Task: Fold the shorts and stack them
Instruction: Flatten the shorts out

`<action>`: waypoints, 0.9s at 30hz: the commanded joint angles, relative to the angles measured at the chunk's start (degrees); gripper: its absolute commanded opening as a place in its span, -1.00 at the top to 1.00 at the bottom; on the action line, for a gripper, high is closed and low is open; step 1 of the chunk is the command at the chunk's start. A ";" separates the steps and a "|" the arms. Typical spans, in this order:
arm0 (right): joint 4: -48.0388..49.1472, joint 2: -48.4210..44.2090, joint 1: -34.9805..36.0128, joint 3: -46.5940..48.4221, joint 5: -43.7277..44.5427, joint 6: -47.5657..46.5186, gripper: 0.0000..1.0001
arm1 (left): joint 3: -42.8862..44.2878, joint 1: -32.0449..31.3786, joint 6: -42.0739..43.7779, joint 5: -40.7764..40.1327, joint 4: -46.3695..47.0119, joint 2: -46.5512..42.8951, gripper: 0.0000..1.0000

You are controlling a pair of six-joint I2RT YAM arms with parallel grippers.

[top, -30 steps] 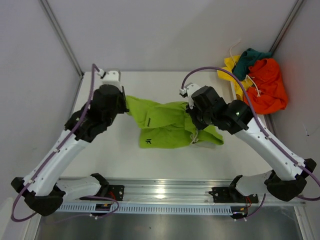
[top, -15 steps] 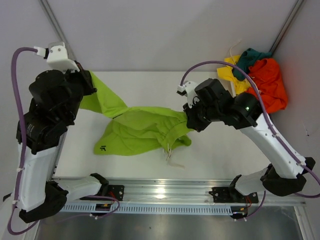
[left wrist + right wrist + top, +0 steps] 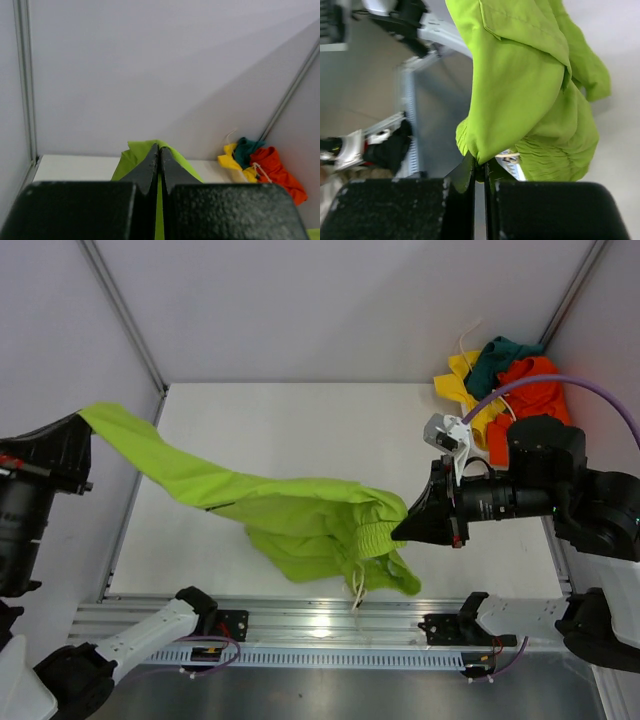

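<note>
The lime green shorts [image 3: 290, 510] hang stretched in the air between my two grippers, sagging over the table's front with a white drawstring [image 3: 356, 590] dangling. My left gripper [image 3: 85, 420] is raised high at the far left and shut on one end of the cloth [image 3: 135, 152]; its tips [image 3: 160, 150] pinch the fabric. My right gripper [image 3: 397, 532] is raised at the right and shut on the waistband end [image 3: 520, 90]; its tips [image 3: 481, 167] pinch a fold. The orange [image 3: 535, 405], yellow [image 3: 462, 375] and dark teal [image 3: 500, 355] pairs lie piled at the back right corner.
The white table [image 3: 300, 420] lies under the cloth, with grey walls close on the left, back and right. A metal rail [image 3: 320, 625] with both arm bases runs along the near edge. The pile of shorts also shows in the left wrist view [image 3: 260, 167].
Both arms have lifted and pulled apart. The left gripper rose up and to the left, the right gripper rose and moved towards the front, and the green shorts came off the table and stretched out.
</note>
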 commanded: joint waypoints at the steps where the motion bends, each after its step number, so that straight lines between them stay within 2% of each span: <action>1: 10.04 -0.04 1.27 -0.57 -12.99 7.01 1.00 | 0.01 0.53 1.18 5.71 2.34 0.57 1.00; 3: 12.68 -1.18 1.45 -0.75 -14.14 8.42 1.00 | -0.35 0.53 1.09 5.98 2.87 -0.31 1.00; 6: 11.65 -0.66 1.37 0.13 -12.31 8.70 1.00 | 0.18 0.53 1.88 4.67 2.61 1.00 1.00; 9: 6.83 1.70 1.28 0.83 -3.80 6.86 1.00 | -0.17 0.53 2.67 3.26 3.66 3.38 1.00; 10: 4.20 3.37 0.32 0.57 2.23 5.46 1.00 | -0.52 0.53 2.76 2.21 4.09 4.95 1.00; 13: 1.45 5.84 -4.06 -1.18 6.77 1.25 1.00 | -2.36 0.53 2.76 0.62 5.06 7.33 1.00; 14: 1.36 6.37 -6.52 -3.80 6.86 0.27 1.00 | -4.28 0.53 2.67 0.10 5.50 8.12 1.00; 15: 1.36 7.42 -12.37 -5.04 6.34 -0.79 1.00 | -5.26 0.53 2.50 -0.95 6.03 9.52 1.00; 18: 4.25 8.75 -23.98 -10.14 -1.12 -4.57 1.00 | -8.78 1.05 1.71 -3.33 8.40 12.07 1.00; 22: 7.94 11.38 -27.81 -9.37 -4.21 -4.32 1.00 | -6.33 5.35 -0.14 -0.18 8.14 15.33 1.00; 27: 16.21 8.58 -28.61 -8.40 -10.17 -0.89 1.00 | 1.21 5.62 0.91 2.45 7.53 15.96 1.00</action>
